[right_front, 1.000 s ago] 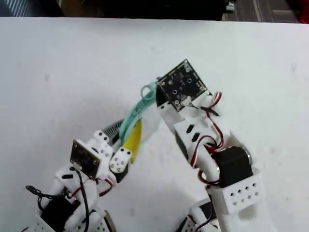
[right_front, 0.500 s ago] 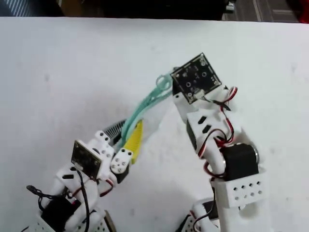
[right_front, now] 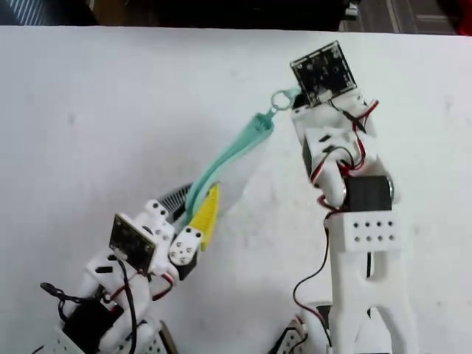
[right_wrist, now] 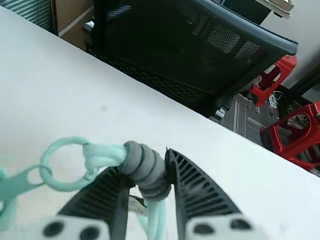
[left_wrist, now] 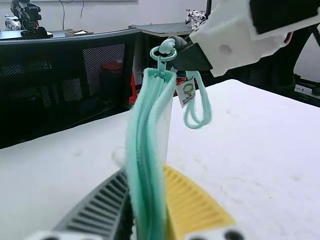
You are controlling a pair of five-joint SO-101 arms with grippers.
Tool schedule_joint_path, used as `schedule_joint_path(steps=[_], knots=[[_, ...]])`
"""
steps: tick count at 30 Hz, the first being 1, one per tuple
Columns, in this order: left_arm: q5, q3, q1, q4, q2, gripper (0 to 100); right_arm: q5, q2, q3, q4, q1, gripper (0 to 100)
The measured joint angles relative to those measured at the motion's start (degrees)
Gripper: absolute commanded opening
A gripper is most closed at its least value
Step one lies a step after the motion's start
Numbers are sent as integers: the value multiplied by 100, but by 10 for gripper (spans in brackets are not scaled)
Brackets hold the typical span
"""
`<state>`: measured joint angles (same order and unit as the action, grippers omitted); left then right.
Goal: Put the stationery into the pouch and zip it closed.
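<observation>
Our left hand (right_front: 193,208) is clamped on the near end of the mint pouch (right_front: 230,164), which stands on edge and stretches across the white tabletop (right_front: 88,110) toward our right hand (right_front: 293,103). That hand is closed on the grey-wrapped cord (right_wrist: 147,172) by the zip pull ring (right_front: 280,99) at the pouch's far end.

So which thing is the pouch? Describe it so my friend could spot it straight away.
Start at the white table. Stretched between the left claw and the right claw is the pouch, a long pale sleeve. Its mint-green zipper edge and ring pull set it apart from the hard claws holding it.
</observation>
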<state>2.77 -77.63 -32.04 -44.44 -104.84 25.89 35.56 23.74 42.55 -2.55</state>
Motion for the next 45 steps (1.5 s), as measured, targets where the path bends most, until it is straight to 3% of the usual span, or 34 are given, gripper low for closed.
schedule_joint_path(steps=[45], knots=[[0, 0, 0, -35, 62, 21, 0, -809, -387, 18, 123, 17]])
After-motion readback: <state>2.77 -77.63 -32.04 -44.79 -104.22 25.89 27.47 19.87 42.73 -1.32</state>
